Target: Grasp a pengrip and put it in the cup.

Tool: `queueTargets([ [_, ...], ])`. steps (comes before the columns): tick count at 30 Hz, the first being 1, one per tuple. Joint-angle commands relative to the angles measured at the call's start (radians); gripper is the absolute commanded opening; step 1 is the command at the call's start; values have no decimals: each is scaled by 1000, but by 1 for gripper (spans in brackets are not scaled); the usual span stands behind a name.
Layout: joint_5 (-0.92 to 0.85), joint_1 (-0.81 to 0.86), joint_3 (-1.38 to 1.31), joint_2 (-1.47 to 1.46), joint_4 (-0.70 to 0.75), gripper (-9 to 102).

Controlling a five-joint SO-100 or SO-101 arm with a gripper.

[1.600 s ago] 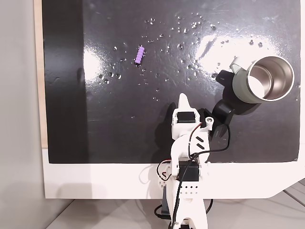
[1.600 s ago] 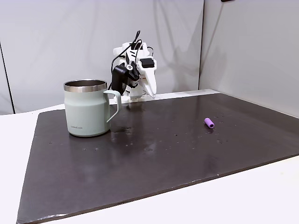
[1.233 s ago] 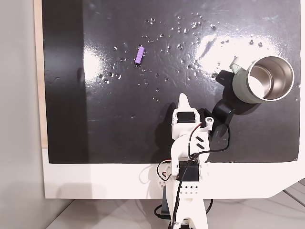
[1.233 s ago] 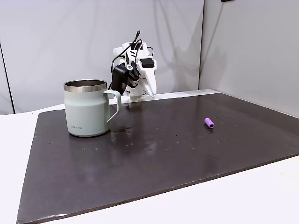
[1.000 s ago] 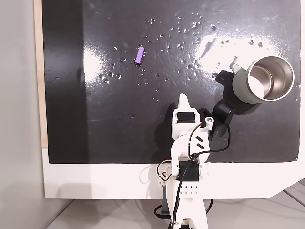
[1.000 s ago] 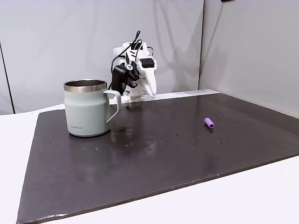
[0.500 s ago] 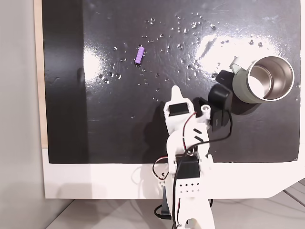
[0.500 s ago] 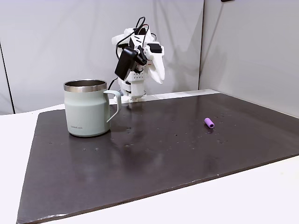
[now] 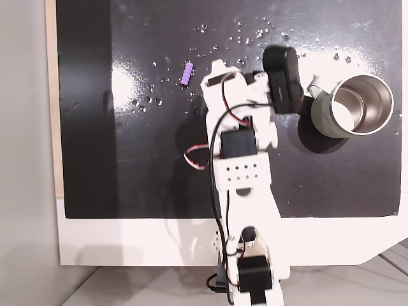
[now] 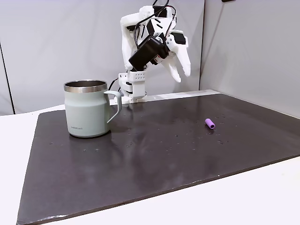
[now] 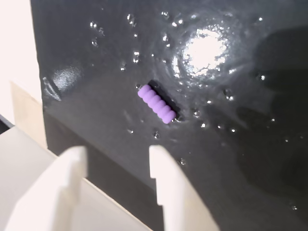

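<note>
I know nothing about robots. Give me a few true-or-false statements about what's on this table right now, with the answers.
1. The pengrip lies on the dark mat. True.
2. The gripper is shut on the pengrip. False: its jaws stand open and empty, raised above the mat.
3. The cup stands upright. True.
4. The pengrip is inside the cup. False: in the fixed view from above the cup holds nothing purple, and the pengrip lies well apart from it.
5. The cup lies on its side with its handle up. False: its handle sticks out sideways, toward the arm.
</note>
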Motion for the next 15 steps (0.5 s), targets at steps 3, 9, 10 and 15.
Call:
queueTargets([
  [3,-54,-54,-213,-156,71,19],
  [9,-61,-87,-344,-339,135,18],
  [10,-60,-92,-370,-370,144,18],
  [15,-58,-109,-485,-500,179,18],
])
